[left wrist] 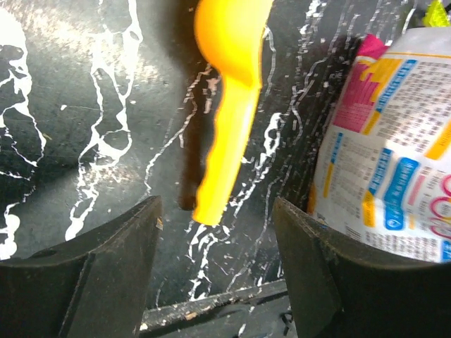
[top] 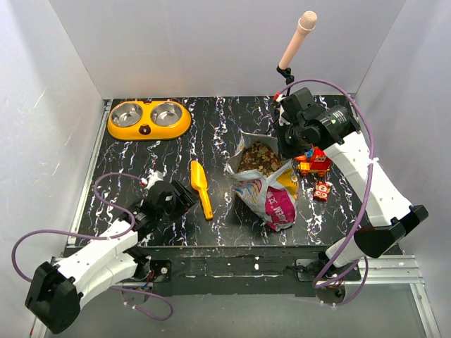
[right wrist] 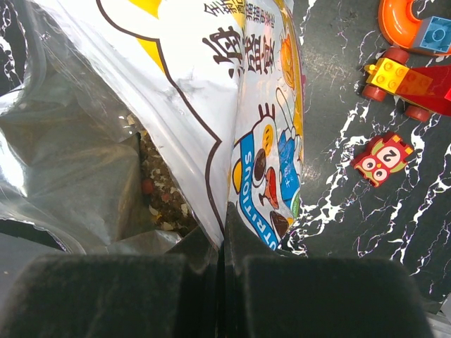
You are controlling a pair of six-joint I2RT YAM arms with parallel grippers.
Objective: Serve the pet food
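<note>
From above, the scoop [top: 201,189] lies with its handle end toward your left hand [top: 187,199], which is the nearer one. The pet food [top: 257,158] sits in the bag [top: 273,201].

Left wrist: the hand is spread and the handle tip lies between its fingers, untouched.

Right wrist: your right hand [right wrist: 222,243] is pressed together, pinching the bag's rim.

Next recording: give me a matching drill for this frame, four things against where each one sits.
Things:
1. scoop
2. double bowl
3. bag
4. toy bricks

Places:
A. far left corner of the table
B. rim pinched by the shut right tool
C. lying flat, handle end just ahead of the open left tool
D. right of the bag

Pairs: 1-C, 2-A, 3-B, 4-D
</note>
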